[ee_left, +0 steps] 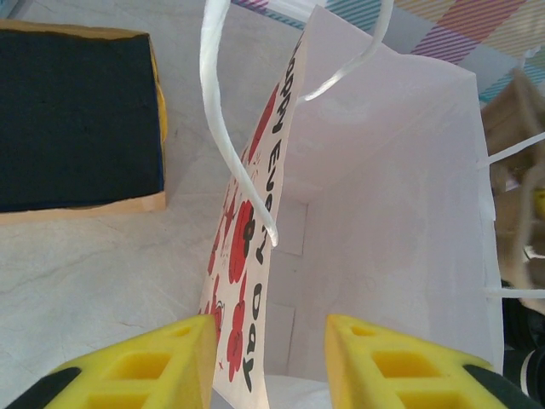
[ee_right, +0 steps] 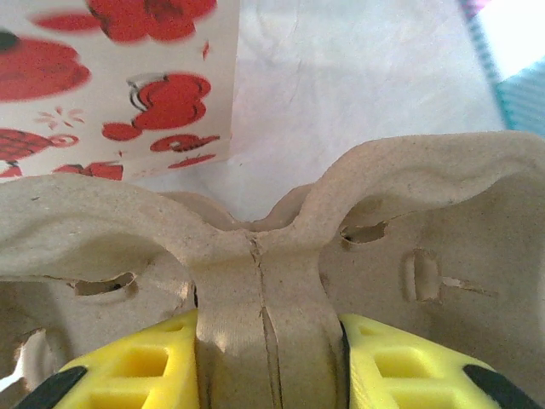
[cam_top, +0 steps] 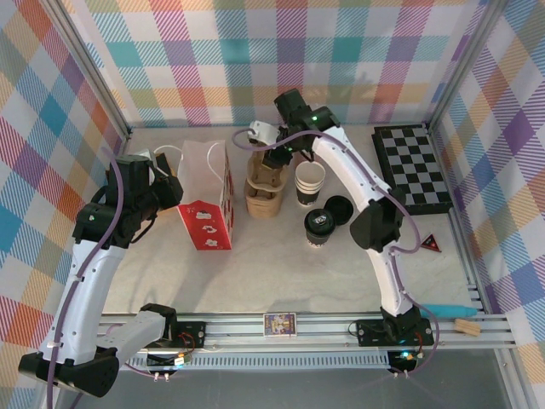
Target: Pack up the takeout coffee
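Left tool (cam_top: 170, 192): released. Its yellow fingers (ee_left: 145, 371) stand apart and straddle the printed wall of the paper bag (cam_top: 209, 200) at the bag's open mouth, with a gap between the wall and the right-hand finger.
Right tool (cam_top: 271, 155): clenched on the middle rib of the cardboard cup carrier (cam_top: 264, 186) — both yellow pads (ee_right: 409, 366) press against that rib.
Takeout coffee (cam_top: 320, 227): upright on the table (cam_top: 255, 273) with its black lid on, and neither tool touches it.
Coffee from the right tool: to the tool's right and nearer the arm bases, apart from it, just past the stack of cups (cam_top: 310, 181).
Coffee from the left tool: well apart on the tool's right, with the bag and the carrier between them.
Loose lid (cam_top: 340, 209): flat on the table, just beside the coffee.
Paper bag: upright, near the carrier — on the right tool's left.
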Controlling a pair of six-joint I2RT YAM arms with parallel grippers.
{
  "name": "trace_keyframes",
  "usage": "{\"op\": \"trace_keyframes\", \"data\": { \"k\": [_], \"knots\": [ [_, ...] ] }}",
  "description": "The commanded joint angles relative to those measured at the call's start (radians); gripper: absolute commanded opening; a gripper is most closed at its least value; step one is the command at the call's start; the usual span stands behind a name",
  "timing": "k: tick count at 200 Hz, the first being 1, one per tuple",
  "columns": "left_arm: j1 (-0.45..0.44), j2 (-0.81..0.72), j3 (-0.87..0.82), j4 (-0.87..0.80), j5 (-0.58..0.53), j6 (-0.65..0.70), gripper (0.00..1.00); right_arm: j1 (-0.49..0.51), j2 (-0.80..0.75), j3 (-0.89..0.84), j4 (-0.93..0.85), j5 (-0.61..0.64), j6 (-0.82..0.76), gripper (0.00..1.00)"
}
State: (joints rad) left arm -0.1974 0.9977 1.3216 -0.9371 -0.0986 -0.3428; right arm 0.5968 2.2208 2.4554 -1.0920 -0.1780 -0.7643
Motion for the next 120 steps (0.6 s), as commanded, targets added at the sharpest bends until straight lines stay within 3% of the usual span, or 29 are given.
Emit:
{"op": "trace_keyframes", "data": {
  "k": [1,45,120],
  "knots": [
    [0.018,-0.001,0.042,-0.006,-0.019,0.019,0.44,0.019,-0.121,-0.011,0.029,0.035,-0.001,0.28],
    [0.017,0.046,0.078,-0.017,-0.017,0.044,0.55,0.066,-0.254,-0.047,0.038,0.052,0.032,0.28],
    [0.018,0.208,0.155,-0.014,-0.049,0.101,0.54,0.197,-0.464,-0.199,0.084,0.139,0.057,0.27]
  ]
}}
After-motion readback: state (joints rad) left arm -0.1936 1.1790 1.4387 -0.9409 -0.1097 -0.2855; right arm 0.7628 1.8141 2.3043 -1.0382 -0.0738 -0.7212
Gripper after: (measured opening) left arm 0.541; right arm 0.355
